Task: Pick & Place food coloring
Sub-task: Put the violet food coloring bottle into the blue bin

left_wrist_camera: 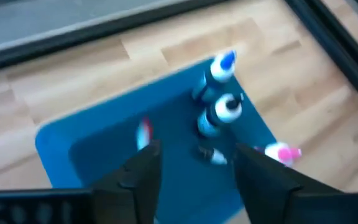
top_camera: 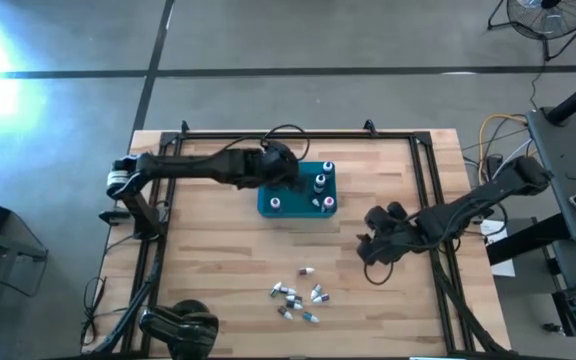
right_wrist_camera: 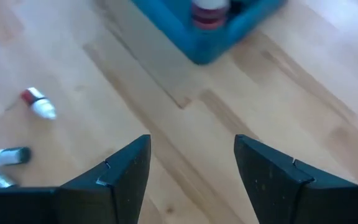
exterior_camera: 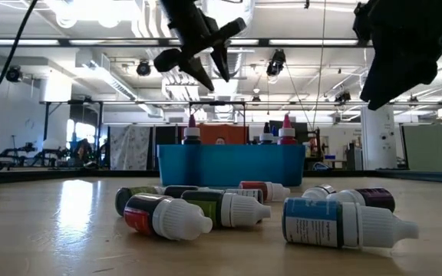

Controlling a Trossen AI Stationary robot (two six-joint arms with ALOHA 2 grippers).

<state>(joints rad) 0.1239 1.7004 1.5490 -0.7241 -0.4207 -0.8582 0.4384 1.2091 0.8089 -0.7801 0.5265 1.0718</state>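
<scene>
Several small food coloring bottles (top_camera: pixel 298 299) lie on their sides in a loose cluster near the table's near edge; in the low view they fill the foreground (exterior_camera: pixel 206 211). A few more stand upright inside the teal bin (top_camera: pixel 300 190), with pale, blue and pink caps (left_wrist_camera: pixel 227 107). My left gripper (top_camera: pixel 286 168) hangs open above the bin's left part, holding nothing (left_wrist_camera: pixel 194 163). My right gripper (top_camera: pixel 370 248) is open too, empty, above bare wood right of the cluster and near of the bin (right_wrist_camera: pixel 191 168).
A black frame rail (top_camera: pixel 423 190) runs round the table's edges. Bare wood lies between the bin and the bottle cluster. Cables and equipment (top_camera: pixel 498 140) sit beyond the table's right edge; a fan (top_camera: pixel 543 15) stands on the floor behind.
</scene>
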